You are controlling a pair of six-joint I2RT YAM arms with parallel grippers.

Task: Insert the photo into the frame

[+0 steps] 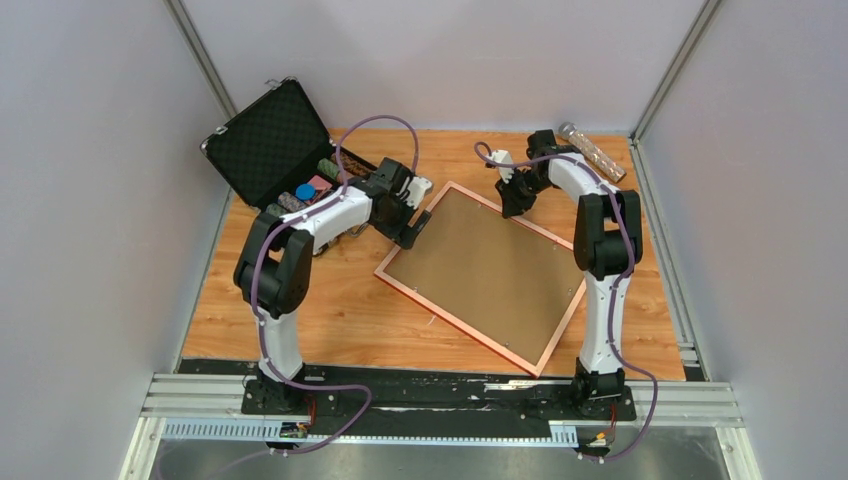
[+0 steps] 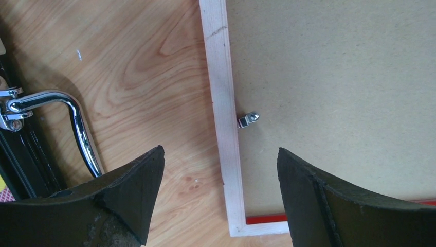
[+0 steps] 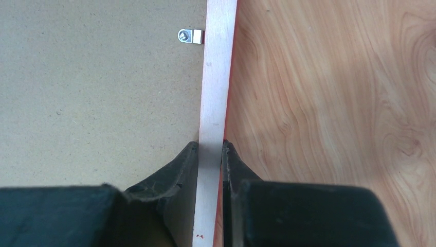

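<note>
frame (image 3: 213,92) lies face down on the surface (image 1: 330,310), middle of the top view. Its long axis runs upper left to lower right, and the brown backing board (image 1: 480,265) sits inside it.

photo: not visible in any view. Can't tell if it's under the board.

right hand (image 3: 210,144) is clamped on the frame's long upper-right rail near the top corner, one finger on the board side and one outside.

left hand (image 2: 220,152) has its fingers wide apart and holds nothing. It hovers over the short upper-left rail, straddling it, just up from a corner.

Key relation: a metal tab (image 2: 248,119) sits straight ahead of the left hand's gap, on the inner side of the rail, reaching over the board. A second tab (image 3: 189,36) lies ahead of the right hand and also points over the board. The left hand is free and nearer, so my guess is the left tab gets worked next while the right hand pins the frame.

Containers:
- black case (image 1: 270,130), open at upper left, foam lid up, small coloured items inside
- clear tube (image 1: 592,150) at upper right, contents unclear
</note>
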